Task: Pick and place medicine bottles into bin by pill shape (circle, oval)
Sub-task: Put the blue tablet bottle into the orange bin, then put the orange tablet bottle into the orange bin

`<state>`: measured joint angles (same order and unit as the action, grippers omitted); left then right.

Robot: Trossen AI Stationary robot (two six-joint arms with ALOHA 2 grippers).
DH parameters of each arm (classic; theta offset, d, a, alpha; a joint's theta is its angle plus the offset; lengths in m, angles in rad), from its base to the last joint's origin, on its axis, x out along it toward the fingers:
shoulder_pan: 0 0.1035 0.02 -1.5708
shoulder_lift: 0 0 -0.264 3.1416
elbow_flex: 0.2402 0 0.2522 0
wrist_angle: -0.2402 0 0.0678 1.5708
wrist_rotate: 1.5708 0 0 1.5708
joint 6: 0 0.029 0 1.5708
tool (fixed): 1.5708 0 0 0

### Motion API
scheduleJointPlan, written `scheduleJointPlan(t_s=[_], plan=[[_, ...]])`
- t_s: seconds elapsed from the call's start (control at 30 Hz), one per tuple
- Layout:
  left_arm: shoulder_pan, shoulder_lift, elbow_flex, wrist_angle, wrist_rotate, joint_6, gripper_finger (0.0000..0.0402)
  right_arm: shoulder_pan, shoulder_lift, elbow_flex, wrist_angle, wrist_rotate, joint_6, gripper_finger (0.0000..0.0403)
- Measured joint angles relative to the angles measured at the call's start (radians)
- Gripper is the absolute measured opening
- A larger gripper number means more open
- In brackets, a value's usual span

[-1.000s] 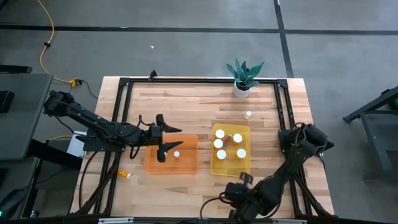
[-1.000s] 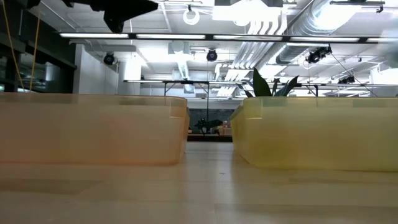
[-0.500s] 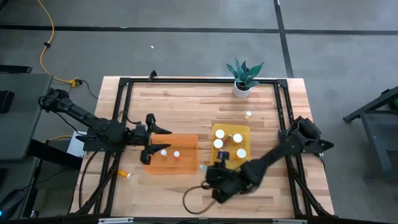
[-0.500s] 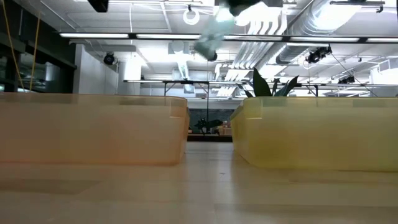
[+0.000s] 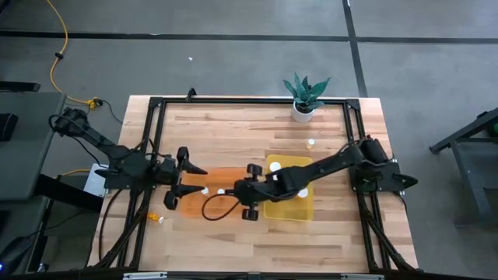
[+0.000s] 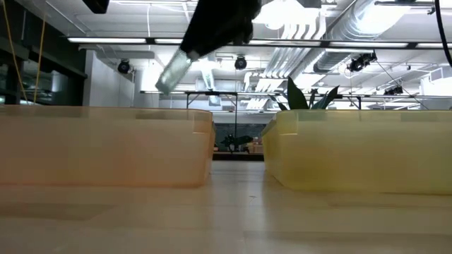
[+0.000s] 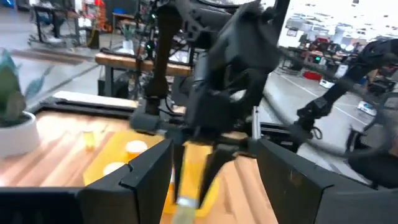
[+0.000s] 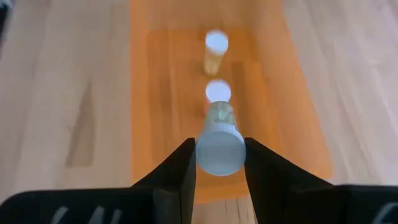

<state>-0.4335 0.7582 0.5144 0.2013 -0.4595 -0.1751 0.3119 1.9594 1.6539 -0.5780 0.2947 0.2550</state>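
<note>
Holding a medicine bottle (image 8: pixel 219 144) by its white cap, the right hand (image 5: pixel 247 191) hangs over the near-right end of the orange bin (image 5: pixel 226 176), and that is the relation the coming move turns on: the bin floor lies straight below the hand, with the bottle's long axis pointing down and away from the fingers (image 8: pixel 176 174) toward it. In the low view the bottle (image 6: pixel 173 73) hangs tilted, well above the bin walls, so I judge a drop from here would be long and a lowering first seems wiser. Two bottles (image 8: pixel 217 51) already stand upright inside the orange bin, just beyond the hand's line of sight past the held one; the nearer of them sits almost directly under the held bottle's far end, so a straight release risks landing on it.

The left hand (image 5: pixel 177 177) hovers just beyond the bin's opposite end, fingers spread and gripping nothing. It is near the bin too, yet the right hand alone carries the load.

The held bottle reads as a small see-through colourless cylinder, pale in places, under a ribbed round white cap. The yellow bin (image 5: pixel 289 206) lies beneath the right arm, behind the hand. One loose bottle (image 5: pixel 155 216) lies on the desk (image 5: pixel 233 124) near the left hand's side
</note>
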Motion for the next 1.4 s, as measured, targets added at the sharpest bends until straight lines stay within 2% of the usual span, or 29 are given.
scheduleJointPlan(t_s=[0.27, 0.5, 0.8, 0.93, 1.07, 1.23, 1.4], plan=[[-0.064, 0.001, 0.000, -0.008, -0.006, -0.050, 0.0220, -0.033, 0.090, 0.000, -0.007, -0.057, -0.021, 0.0112], [-0.085, 0.001, 0.000, 0.002, -0.109, -0.024, 0.0220, -0.033, 0.129, 0.000, 0.015, -0.060, 0.010, 0.0124], [-0.086, 0.001, 0.000, 0.005, -0.113, -0.034, 0.0220, -0.033, 0.153, 0.000, 0.071, -0.060, 0.014, 0.0128], [-0.086, 0.001, 0.000, 0.005, -0.113, -0.034, 0.0220, -0.033, 0.153, 0.000, 0.078, -0.059, 0.008, 0.0150], [-0.086, 0.001, 0.000, 0.004, -0.113, -0.034, 0.0220, -0.034, 0.153, 0.000, 0.074, -0.056, -0.006, 0.0194], [-0.086, 0.001, 0.000, 0.004, -0.113, -0.032, 0.0220, -0.037, 0.131, 0.000, 0.028, 0.042, -0.059, 0.0241], [-0.086, 0.001, 0.000, 0.000, -0.113, -0.032, 0.0220, -0.011, 0.073, 0.000, -0.063, 0.220, -0.076, 0.0252]])
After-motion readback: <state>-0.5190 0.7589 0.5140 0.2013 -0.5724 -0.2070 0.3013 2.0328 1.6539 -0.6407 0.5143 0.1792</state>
